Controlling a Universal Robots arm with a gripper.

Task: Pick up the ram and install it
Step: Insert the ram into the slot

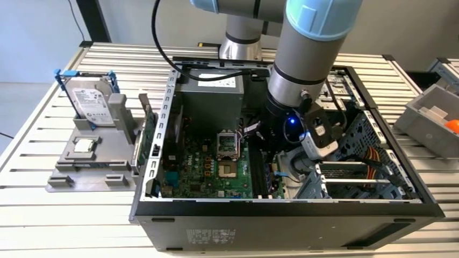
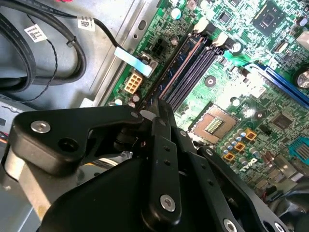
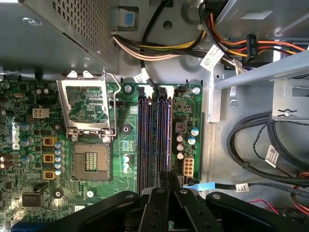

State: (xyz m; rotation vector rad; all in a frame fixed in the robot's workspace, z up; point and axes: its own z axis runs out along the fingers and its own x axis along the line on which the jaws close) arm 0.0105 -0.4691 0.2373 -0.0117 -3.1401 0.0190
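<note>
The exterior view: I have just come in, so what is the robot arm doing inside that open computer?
The arm reaches down into the open computer case, and its gripper sits over the memory slots beside the empty processor socket. The jaws appear closed on one end of the ram, which stands lengthwise in the outer slot. Whether it is fully seated cannot be told.

Tool (image 3: 166, 180) tip and ram (image 3: 166, 137) lower end, hidden behind black linkage.
</note>
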